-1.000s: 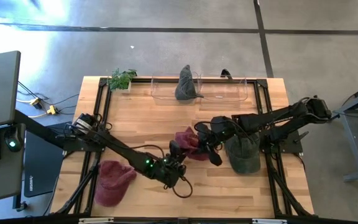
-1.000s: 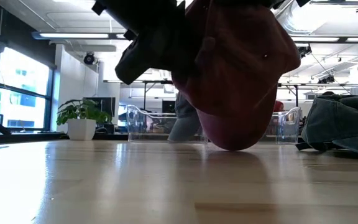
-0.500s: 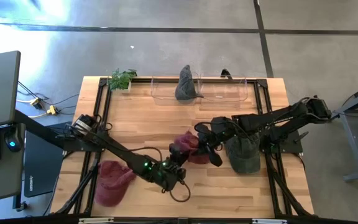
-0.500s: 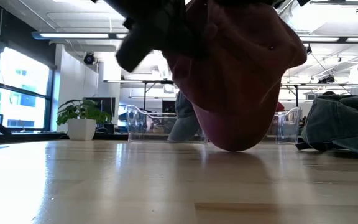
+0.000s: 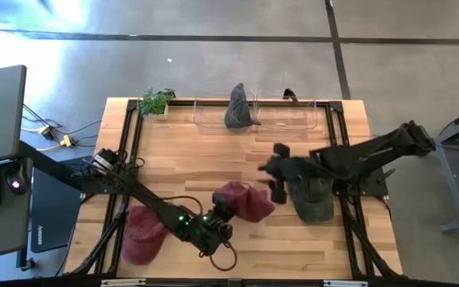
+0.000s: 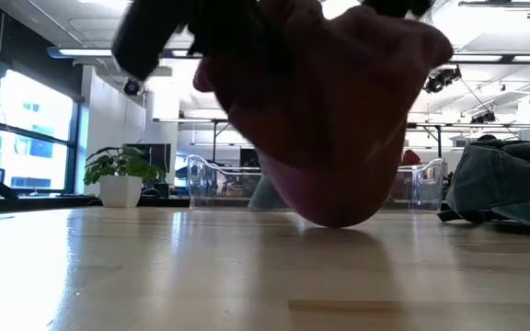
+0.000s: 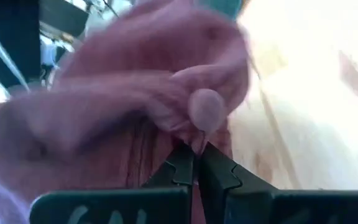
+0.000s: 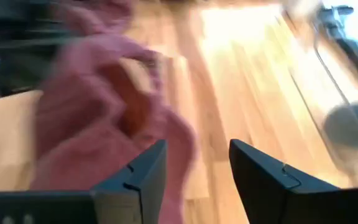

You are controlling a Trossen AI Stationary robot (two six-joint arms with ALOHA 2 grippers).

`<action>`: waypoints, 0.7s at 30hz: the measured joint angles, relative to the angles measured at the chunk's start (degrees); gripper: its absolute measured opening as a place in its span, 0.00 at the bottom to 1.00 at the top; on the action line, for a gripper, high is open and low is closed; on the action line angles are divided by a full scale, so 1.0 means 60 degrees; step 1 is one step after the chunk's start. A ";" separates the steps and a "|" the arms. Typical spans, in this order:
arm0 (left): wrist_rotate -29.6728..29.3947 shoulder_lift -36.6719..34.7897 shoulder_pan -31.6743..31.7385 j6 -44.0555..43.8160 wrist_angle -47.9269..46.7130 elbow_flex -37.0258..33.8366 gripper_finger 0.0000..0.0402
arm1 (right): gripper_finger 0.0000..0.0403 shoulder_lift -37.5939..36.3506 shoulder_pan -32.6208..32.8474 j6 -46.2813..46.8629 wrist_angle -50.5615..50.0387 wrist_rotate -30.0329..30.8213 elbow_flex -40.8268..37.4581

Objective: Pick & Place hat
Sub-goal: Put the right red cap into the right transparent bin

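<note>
The maroon hat [image 5: 244,201] hangs low over the middle of the counter [image 5: 182,159], near the front edge, its crown just brushing the wood in the low view. The left gripper [image 7: 194,163] has its jaws pinching a fold of the fabric. The right gripper [image 5: 279,169] sits just right of it, jaws spread and empty. The hat looks light, soft and floppy, so it will sag and swing; a pinch at the stiffer brim or a thick seam should hold best.
</note>
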 joint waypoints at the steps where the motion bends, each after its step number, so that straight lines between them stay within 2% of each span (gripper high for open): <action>1: 0.0009 0.0002 0.0025 -0.0148 -0.0252 0.0060 0.01 | 0.43 -0.0010 0.0356 -0.0183 -0.0008 0.0283 0.0060; 5: 0.0224 0.0002 0.0171 -0.0717 -0.1126 0.0536 0.01 | 0.44 0.0183 0.1705 -0.1134 0.0596 0.0837 0.0088; 10: 0.0377 -0.0002 0.0248 -0.1126 -0.1600 0.0957 0.01 | 0.48 0.0826 0.2813 -0.1353 0.1846 0.0064 0.0095; 13: 0.0428 -0.0002 0.0252 -0.1197 -0.1751 0.1079 0.01 | 0.55 0.1310 0.3222 -0.1332 0.2251 0.0206 0.0095; 16: 0.0307 -0.0002 0.0252 -0.1285 -0.1831 0.1264 0.01 | 0.61 0.1922 0.3557 -0.1321 0.2524 0.1483 0.0095; 21: 0.0180 -0.0002 0.0252 -0.1554 -0.2351 0.1518 0.01 | 0.62 0.3033 0.3855 -0.1162 0.2569 0.3505 0.0095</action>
